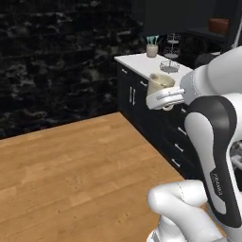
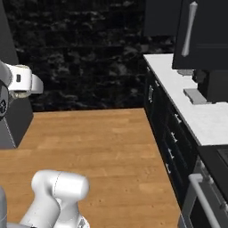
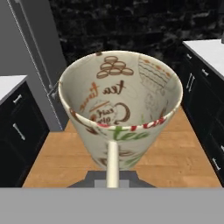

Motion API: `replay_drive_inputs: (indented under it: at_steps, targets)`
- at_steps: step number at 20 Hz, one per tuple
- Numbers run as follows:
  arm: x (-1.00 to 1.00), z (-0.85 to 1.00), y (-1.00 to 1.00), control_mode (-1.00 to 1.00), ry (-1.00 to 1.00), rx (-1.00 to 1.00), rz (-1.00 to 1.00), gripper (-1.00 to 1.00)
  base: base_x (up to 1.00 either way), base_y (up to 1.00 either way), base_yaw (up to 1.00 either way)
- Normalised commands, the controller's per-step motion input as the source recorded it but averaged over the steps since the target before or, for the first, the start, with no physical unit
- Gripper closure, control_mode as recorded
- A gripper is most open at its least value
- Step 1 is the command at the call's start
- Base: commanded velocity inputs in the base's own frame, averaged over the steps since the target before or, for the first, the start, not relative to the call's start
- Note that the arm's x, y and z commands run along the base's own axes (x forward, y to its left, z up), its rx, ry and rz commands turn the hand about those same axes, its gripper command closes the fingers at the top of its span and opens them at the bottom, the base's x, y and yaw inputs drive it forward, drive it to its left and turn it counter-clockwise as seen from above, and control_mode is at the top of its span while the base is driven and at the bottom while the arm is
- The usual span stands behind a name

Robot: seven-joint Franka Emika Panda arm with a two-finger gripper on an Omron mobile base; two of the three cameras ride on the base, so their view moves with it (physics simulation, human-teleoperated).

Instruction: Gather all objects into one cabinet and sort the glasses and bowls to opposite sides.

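A cream mug (image 3: 119, 109) printed with "tea time" and a green "tea" sits upright in the robot's tool (image 1: 165, 98), clamped by its handle, mouth tilted toward the hand camera; in the left base view it hangs over the wooden floor (image 1: 80, 170) just beside the white surface (image 1: 142, 62)
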Motion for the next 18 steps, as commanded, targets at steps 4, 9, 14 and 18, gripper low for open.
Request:
replay_drive_inputs:
  at_steps: [4,9,14,18]
  targets:
    - [0.0,0.0,0.0,1.0,0.0,0.0,0.0,1.0,1.0,0.22,-0.17]
    - [0.0,0.0,0.0,1.0,0.0,0.0,0.0,1.0,1.0,0.15,-0.15]
    - [0.0,0.0,0.0,1.0,0.0,0.0,0.0,1.0,1.0,0.11,-0.16]
    - [0.0,0.0,0.0,1.0,0.0,0.0,0.0,1.0,0.79,-0.1,-0.34]
